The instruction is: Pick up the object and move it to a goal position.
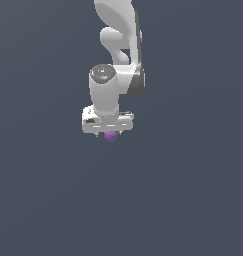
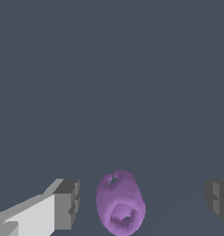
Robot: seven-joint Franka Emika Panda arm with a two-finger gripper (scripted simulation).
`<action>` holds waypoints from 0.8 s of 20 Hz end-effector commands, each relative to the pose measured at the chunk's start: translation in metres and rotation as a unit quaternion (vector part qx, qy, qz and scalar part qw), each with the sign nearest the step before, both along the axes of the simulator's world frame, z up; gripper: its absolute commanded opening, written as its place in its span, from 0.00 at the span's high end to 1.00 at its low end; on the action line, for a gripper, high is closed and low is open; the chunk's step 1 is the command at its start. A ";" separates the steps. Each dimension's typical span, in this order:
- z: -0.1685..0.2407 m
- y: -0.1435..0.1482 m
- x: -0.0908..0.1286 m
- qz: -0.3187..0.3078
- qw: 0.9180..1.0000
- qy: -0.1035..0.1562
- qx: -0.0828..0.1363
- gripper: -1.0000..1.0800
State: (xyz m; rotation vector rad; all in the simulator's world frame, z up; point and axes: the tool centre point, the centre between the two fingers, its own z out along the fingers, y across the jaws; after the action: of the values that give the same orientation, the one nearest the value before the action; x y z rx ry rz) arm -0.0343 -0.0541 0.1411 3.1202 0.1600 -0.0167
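Observation:
The object (image 2: 120,205) is a small matte purple lumpy blob with a dimpled centre. In the wrist view it lies between my two dark finger pads (image 2: 67,203), nearer to this pad than to the other, with a gap on each side. My gripper (image 2: 142,202) is open and touches nothing. In the exterior view the white gripper (image 1: 109,133) points straight down from the arm, and the object (image 1: 111,137) peeks out just under the hand. Whether the object rests on the floor cannot be told.
A plain dark grey-blue floor (image 1: 193,200) spreads all around with no other objects in sight. The white arm (image 1: 120,45) rises to the top edge of the exterior view.

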 end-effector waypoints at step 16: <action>-0.046 -0.003 -0.067 0.173 0.985 -0.002 0.009 0.04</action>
State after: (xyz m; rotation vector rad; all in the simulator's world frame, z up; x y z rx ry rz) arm -0.0971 -0.0575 0.0975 3.0676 0.6663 -0.0048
